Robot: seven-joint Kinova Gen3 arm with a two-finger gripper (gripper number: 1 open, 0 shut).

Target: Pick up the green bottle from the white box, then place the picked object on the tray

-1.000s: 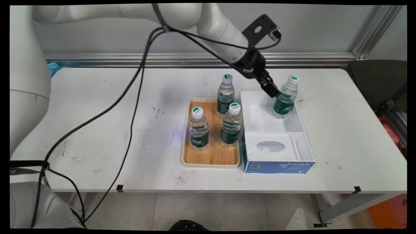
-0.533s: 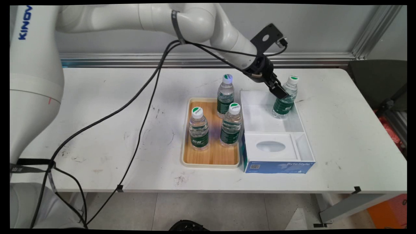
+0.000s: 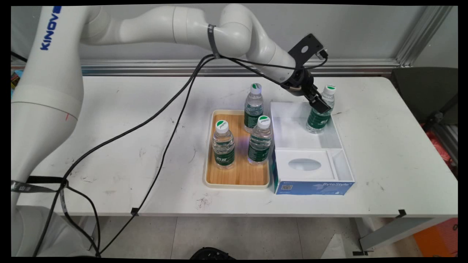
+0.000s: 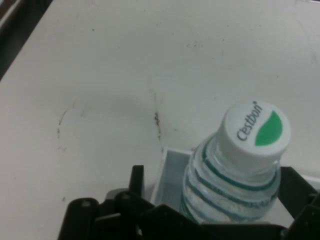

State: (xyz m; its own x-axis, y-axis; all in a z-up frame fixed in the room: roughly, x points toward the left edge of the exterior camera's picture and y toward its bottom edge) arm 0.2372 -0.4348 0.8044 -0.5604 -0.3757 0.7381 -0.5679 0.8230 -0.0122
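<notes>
The black gripper point(image 3: 321, 106) hung at the far right corner of the white box point(image 3: 340, 144), its fingers spread wide to either side of the shoulder of a water bottle point(image 3: 321, 110) with a green label and a white cap; in the hand view the gripper point(image 4: 215, 200) showed one finger point(image 4: 137, 182) left of the bottle point(image 4: 235, 180) and the other at its right, and whether either pad touched the plastic could not be told. That bottle stood upright inside the box, in its larger far compartment, close to the right wall and far wall. The box sat on the white table point(image 3: 109, 146) toward the right of the middle, with a blue tissue carton point(image 3: 310, 180) filling its near part, the oval opening facing up. Touching or just beside the box's left wall lay a wooden tray point(image 3: 237, 175) with a cream rim. Three more bottles stood upright on the tray: one at its far right corner point(image 3: 253, 107), one along its right edge near the middle point(image 3: 260, 140), and one near its left edge point(image 3: 223, 145). The white arm point(image 3: 182, 25) reached in from the upper left, and black cables point(image 3: 161, 109) drooped from it across the table's left half down past the near edge. In the hand view the bottle's cap point(image 4: 256, 130) read Cestbon beside a green leaf mark
</notes>
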